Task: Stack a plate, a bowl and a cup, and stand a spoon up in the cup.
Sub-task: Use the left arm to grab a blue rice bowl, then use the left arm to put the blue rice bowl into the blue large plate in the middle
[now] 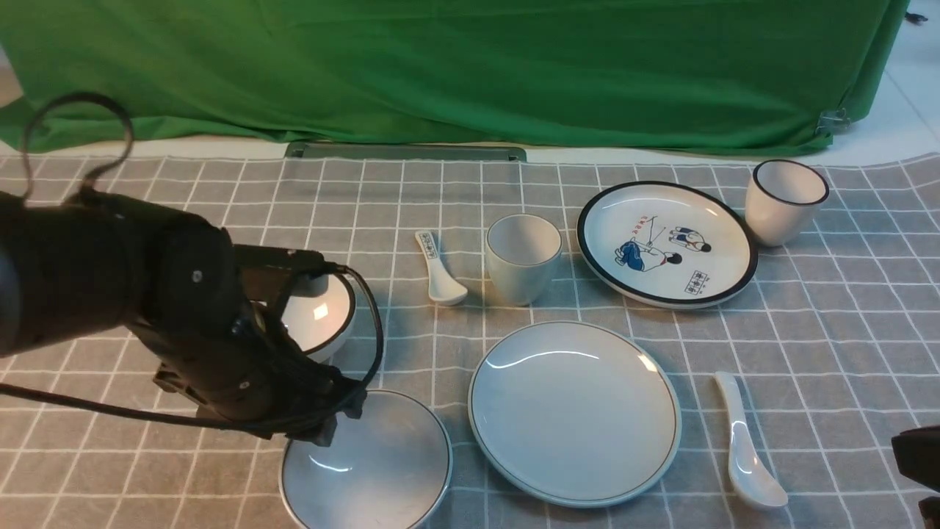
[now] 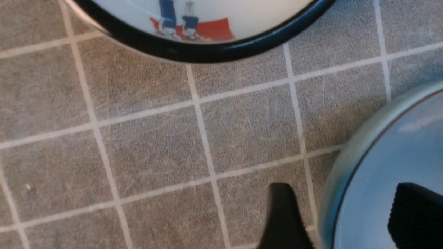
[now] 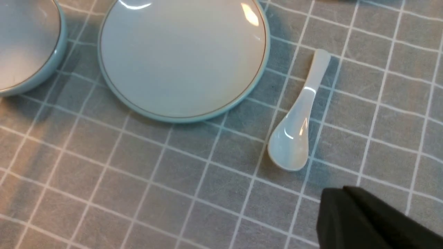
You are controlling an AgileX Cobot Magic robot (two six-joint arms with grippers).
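Staged lab set: green backdrop (image 1: 470, 66), checked tablecloth (image 1: 808, 330).

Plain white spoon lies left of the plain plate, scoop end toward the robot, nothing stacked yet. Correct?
Wrong side: the plain white spoon lies right of the plain plate, as the front view shows. Its scoop end does point toward the robot, and nothing is stacked yet.

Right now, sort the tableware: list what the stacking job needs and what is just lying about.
Needed: plain plate, shallow bowl, plain cup, long white spoon.
Lying about: cartoon plate, black-rimmed cup, black-rimmed bowl, small patterned spoon.
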